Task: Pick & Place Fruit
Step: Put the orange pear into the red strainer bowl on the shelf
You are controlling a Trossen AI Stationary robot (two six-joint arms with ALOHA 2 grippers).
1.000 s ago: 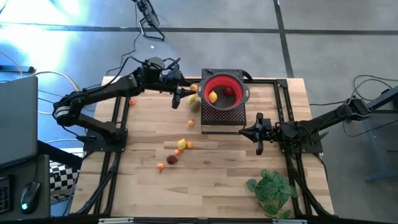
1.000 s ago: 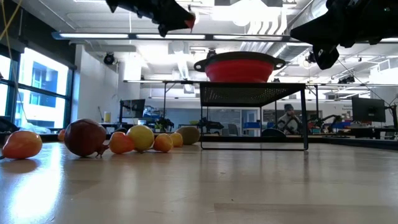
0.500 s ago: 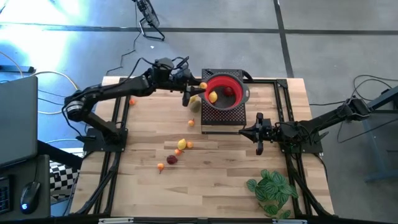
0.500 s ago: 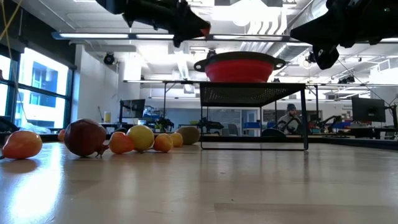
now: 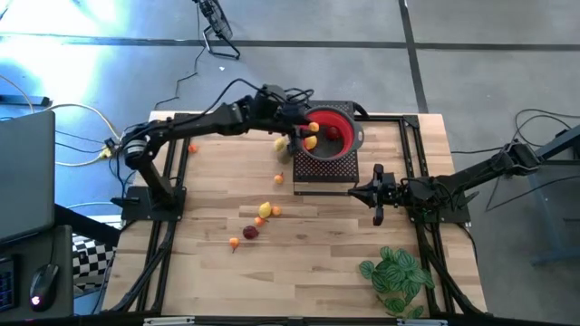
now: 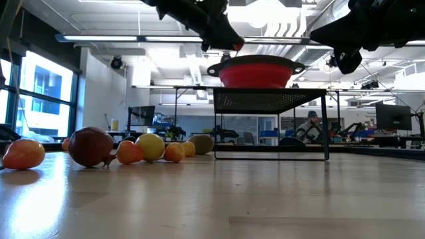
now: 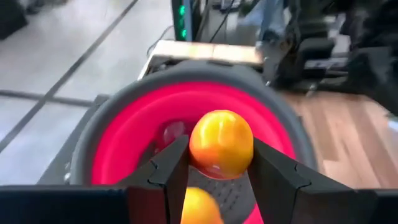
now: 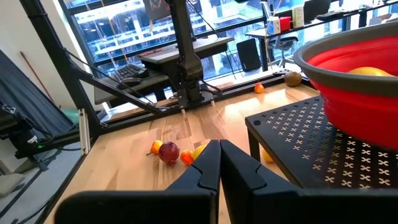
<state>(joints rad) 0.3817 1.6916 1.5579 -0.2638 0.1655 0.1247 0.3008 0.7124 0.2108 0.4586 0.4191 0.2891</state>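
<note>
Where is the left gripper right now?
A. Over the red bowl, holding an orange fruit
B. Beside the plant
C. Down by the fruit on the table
A: the left wrist view shows the left gripper shut on an orange fruit above the red bowl.

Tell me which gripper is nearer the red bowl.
Left. The left gripper hangs over the red bowl at its rim, shut on an orange fruit. The right gripper waits shut beside the black stand, farther off.
</note>
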